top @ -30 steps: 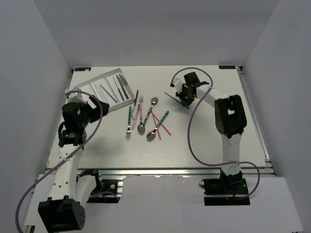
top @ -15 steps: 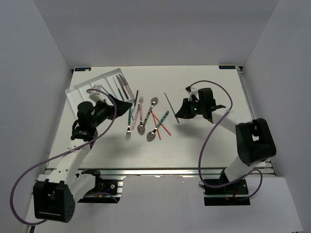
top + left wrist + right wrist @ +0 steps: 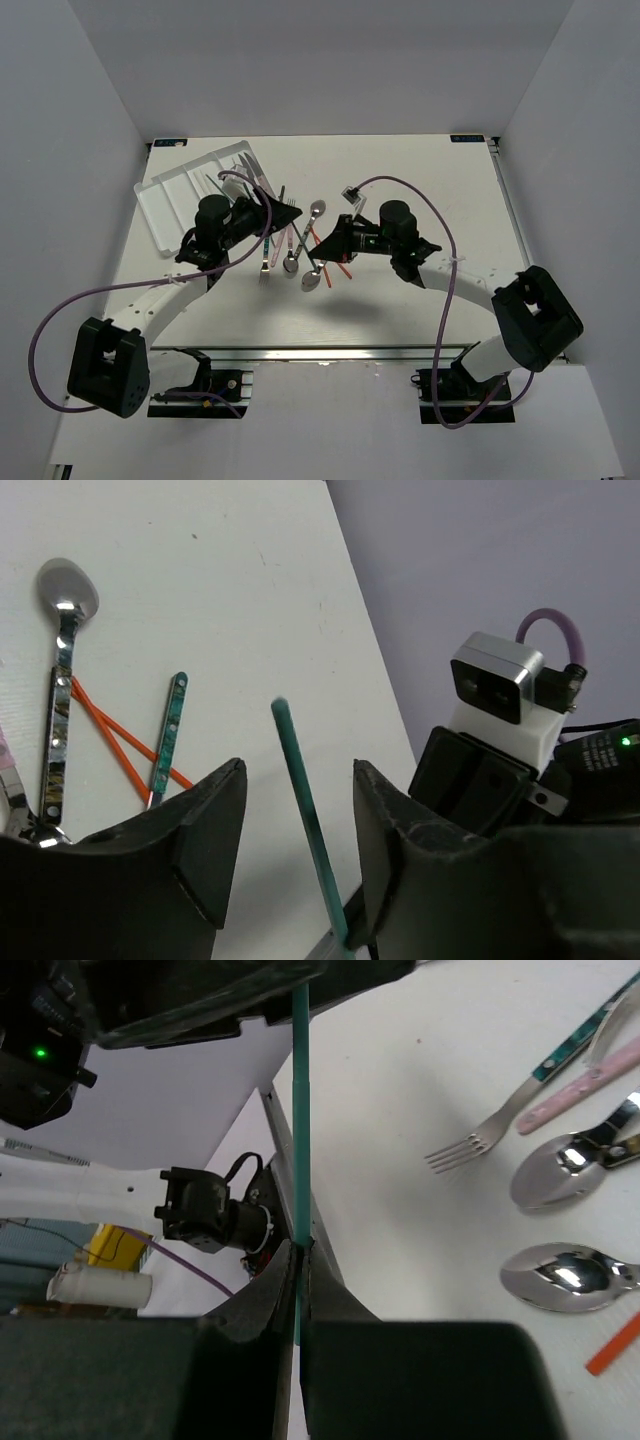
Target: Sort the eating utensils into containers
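While the right gripper (image 3: 298,1252) pinches a teal chopstick (image 3: 301,1110) tight between its fingers, the left gripper (image 3: 296,772) is about half open and closing. The same stick rises through its gap, and contact with either finger cannot be told. Both meet above loose utensils in the middle of the table (image 3: 450,180): crossed orange chopsticks (image 3: 112,732), spoons (image 3: 560,1182) and a teal-handled fork (image 3: 490,1125). The white cutlery tray (image 3: 160,205) lies toward the far left corner, partly hidden by the left arm.
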Tool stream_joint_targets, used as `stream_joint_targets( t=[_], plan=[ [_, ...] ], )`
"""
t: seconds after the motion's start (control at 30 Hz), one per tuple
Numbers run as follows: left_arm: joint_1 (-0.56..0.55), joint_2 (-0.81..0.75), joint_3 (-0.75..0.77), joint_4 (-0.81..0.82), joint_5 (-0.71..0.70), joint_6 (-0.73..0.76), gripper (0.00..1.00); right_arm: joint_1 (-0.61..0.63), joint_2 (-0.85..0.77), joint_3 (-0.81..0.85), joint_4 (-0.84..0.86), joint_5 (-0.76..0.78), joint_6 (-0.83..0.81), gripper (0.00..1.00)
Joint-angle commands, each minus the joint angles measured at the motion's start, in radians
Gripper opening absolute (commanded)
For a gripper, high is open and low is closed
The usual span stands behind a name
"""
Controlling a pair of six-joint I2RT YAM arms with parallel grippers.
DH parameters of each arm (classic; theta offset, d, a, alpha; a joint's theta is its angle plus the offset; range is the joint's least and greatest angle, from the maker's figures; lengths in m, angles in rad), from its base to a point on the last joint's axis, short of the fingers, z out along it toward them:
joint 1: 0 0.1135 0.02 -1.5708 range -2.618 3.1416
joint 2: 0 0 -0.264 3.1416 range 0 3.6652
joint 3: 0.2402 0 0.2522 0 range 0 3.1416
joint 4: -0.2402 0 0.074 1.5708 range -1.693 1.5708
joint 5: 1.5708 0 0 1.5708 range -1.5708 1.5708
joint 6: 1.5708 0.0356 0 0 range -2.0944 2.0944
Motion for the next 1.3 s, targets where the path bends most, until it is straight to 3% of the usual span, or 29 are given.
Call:
stream_joint_targets(
  t=[0.0,0.07,0.13,0.17,0.2,0.23,0.27,0.3,0.33,0.4,0.57,0.63,0.8,0.93,1.1,1.2,1.27],
  plan=[
    [-0.012,-0.012,0.038,0.001,-0.034,0.007,0.54,0.03,-0.024,0.047,0.061,-0.012,0.024,0.0],
    [-0.012,-0.012,0.044,0.005,-0.034,0.006,0.46,0.047,-0.012,0.055,0.063,-0.015,0.023,0.0],
    [-0.012,-0.007,0.061,-0.002,-0.031,0.007,0.3,0.05,-0.002,0.058,0.079,-0.014,0.033,0.0],
    [-0.012,-0.003,0.072,-0.023,-0.036,0.016,0.19,0.052,-0.001,0.053,0.093,-0.011,0.042,0.0],
    [-0.012,0.008,0.086,-0.053,-0.045,0.027,0.0,0.05,-0.005,0.05,0.11,-0.006,0.055,0.0],
    [-0.012,0.013,0.104,-0.092,-0.066,0.044,0.0,0.041,-0.007,0.047,0.106,0.006,0.052,0.0],
    [-0.012,0.016,0.154,-0.213,-0.098,0.09,0.0,0.03,-0.013,0.041,0.096,0.018,0.047,0.21],
    [-0.012,0.02,0.187,-0.288,-0.214,0.12,0.0,0.017,-0.022,0.029,0.087,0.036,0.047,0.61],
    [-0.002,0.033,0.258,-0.359,-0.276,0.147,0.0,-0.02,-0.05,-0.005,0.072,0.07,0.05,0.89],
    [0.052,0.062,0.338,-0.526,-0.432,0.214,0.0,-0.065,-0.084,-0.04,0.043,0.101,0.036,0.89],
    [0.274,0.346,0.63,-0.741,-0.526,0.306,0.0,-0.174,-0.196,-0.115,-0.108,0.175,-0.053,0.89],
    [0.34,0.459,0.824,-0.833,-0.617,0.342,0.0,-0.191,-0.228,-0.126,-0.135,0.173,-0.077,0.89],
    [0.42,0.869,1.341,-1.007,-0.655,0.372,0.0,-0.2,-0.297,-0.138,-0.252,0.208,-0.181,0.89],
    [0.44,1.102,1.642,-1.127,-0.619,0.378,0.0,-0.203,-0.349,-0.145,-0.319,0.279,-0.234,0.89],
    [0.442,1.094,1.513,-1.044,-0.596,0.363,0.08,-0.209,-0.358,-0.131,-0.373,0.33,-0.278,0.89],
    [0.442,1.065,1.407,-0.992,-0.573,0.352,0.21,-0.209,-0.34,-0.115,-0.379,0.336,-0.284,0.89],
    [0.44,1.07,1.403,-0.995,-0.563,0.346,0.39,-0.209,-0.329,-0.102,-0.396,0.348,-0.272,0.89]
  ],
)
